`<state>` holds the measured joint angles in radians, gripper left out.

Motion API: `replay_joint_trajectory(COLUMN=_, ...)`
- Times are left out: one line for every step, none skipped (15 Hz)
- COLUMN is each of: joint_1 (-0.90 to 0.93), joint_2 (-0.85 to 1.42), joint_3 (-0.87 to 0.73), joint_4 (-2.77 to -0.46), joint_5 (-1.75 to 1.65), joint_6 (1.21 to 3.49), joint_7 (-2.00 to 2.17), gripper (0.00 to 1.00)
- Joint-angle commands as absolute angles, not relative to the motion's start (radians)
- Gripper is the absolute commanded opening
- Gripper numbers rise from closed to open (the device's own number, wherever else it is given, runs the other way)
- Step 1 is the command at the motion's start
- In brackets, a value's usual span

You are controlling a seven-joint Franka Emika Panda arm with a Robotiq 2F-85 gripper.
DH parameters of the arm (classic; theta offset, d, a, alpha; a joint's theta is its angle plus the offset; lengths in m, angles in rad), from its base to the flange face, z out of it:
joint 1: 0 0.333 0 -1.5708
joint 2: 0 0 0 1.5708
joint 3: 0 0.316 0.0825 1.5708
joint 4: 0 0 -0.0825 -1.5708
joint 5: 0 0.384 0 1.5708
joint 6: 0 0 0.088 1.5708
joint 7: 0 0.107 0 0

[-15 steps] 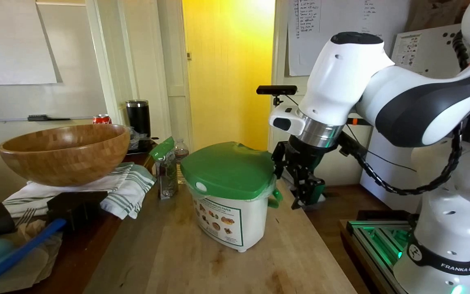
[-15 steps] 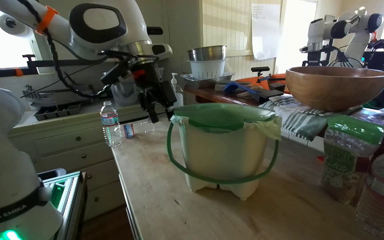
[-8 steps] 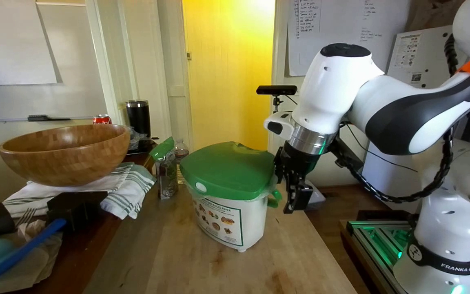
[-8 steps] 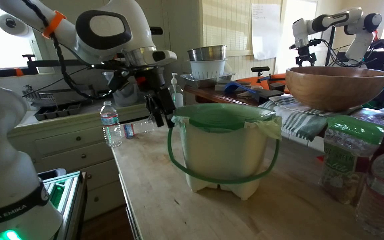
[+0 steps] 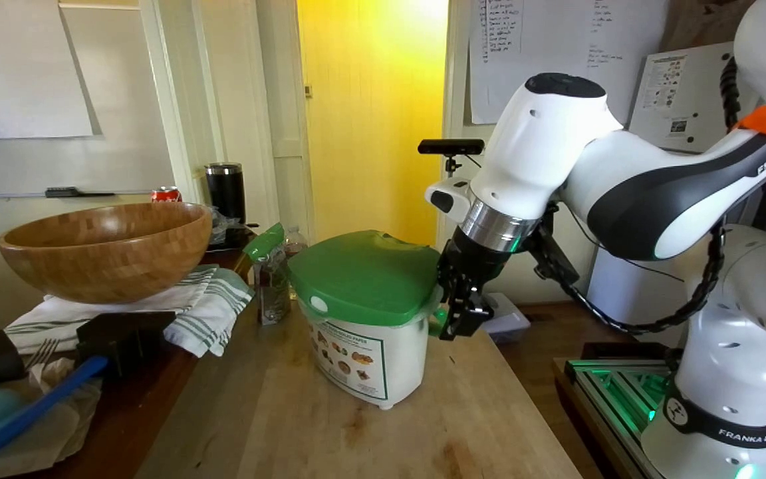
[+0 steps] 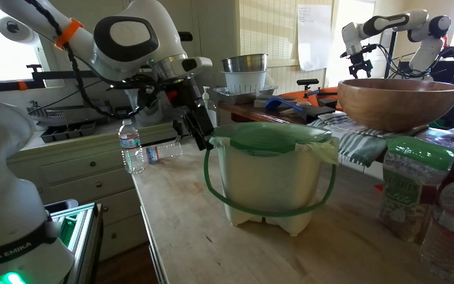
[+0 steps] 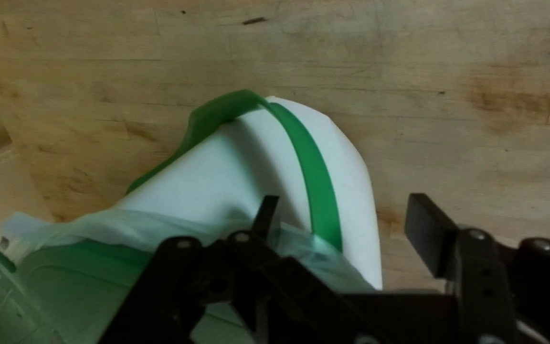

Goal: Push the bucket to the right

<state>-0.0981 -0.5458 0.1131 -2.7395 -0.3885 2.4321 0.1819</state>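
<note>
The bucket stands upright on the wooden counter: a white tub with a green lid, a colourful label and a thin plastic liner at its rim. In an exterior view its back side shows with the green handle hanging down. My gripper is at the bucket's side, just below the lid's edge, and appears to touch it. In the wrist view the gripper is open, fingers wide apart. One finger is against the liner and the tub's wall; the other is over the counter.
A green-topped snack bag and a water bottle stand on the counter. An upright bottle and a lying one are near the counter's edge. A wooden bowl sits on a striped towel.
My gripper has come down and moved against the bucket's side. The bucket has shifted a little away from the robot arm's side, along with the gripper.
</note>
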Motion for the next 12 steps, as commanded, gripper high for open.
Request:
replay_joint_trajectory(joint_1=-0.12, joint_2=-0.528, joint_3=0.131, joint_4=-2.777, joint_5=-0.409, joint_6=2.464, joint_7=0.216, gripper=0.86)
replay_joint_trajectory(joint_1=-0.118, joint_2=-0.52, joint_3=0.132, joint_4=-2.762, joint_5=-0.405, joint_6=2.449, joint_7=0.207, gripper=0.85)
replay_joint_trajectory(joint_1=-0.114, joint_2=-0.525, joint_3=0.132, joint_4=-2.758, joint_5=-0.4, joint_6=2.435, joint_7=0.2, gripper=0.86)
replay_joint_trajectory(joint_1=-0.112, joint_2=-0.516, joint_3=0.135, joint_4=-2.743, joint_5=-0.395, joint_6=2.423, joint_7=0.2, gripper=0.91)
replay_joint_trajectory(joint_1=-0.104, joint_2=-0.528, joint_3=0.134, joint_4=-2.743, joint_5=-0.383, joint_6=2.418, joint_7=0.202, gripper=0.98)
replay_joint_trajectory(joint_1=-0.105, joint_2=-0.53, joint_3=0.136, joint_4=-2.743, joint_5=-0.382, joint_6=2.42, joint_7=0.207, gripper=1.0)
replay_joint_trajectory(joint_1=-0.102, joint_2=-0.538, joint_3=0.135, joint_4=-2.743, joint_5=-0.378, joint_6=2.424, joint_7=0.21, gripper=1.0)
replay_joint_trajectory(joint_1=-0.101, joint_2=-0.542, joint_3=0.134, joint_4=-2.743, joint_5=-0.375, joint_6=2.425, joint_7=0.21, gripper=1.0)
replay_joint_trajectory(joint_1=-0.09, joint_2=-0.552, joint_3=0.13, joint_4=-2.742, joint_5=-0.365, joint_6=2.43, joint_7=0.2, gripper=1.0)
replay_joint_trajectory(joint_1=-0.081, joint_2=-0.57, joint_3=0.126, joint_4=-2.758, joint_5=-0.357, joint_6=2.432, joint_7=0.191, gripper=1.0)
replay_joint_trajectory(joint_1=-0.067, joint_2=-0.583, joint_3=0.124, joint_4=-2.763, joint_5=-0.342, joint_6=2.424, joint_7=0.183, gripper=1.0)
replay_joint_trajectory(joint_1=-0.056, joint_2=-0.584, joint_3=0.123, joint_4=-2.752, joint_5=-0.326, joint_6=2.407, joint_7=0.178, gripper=1.0)
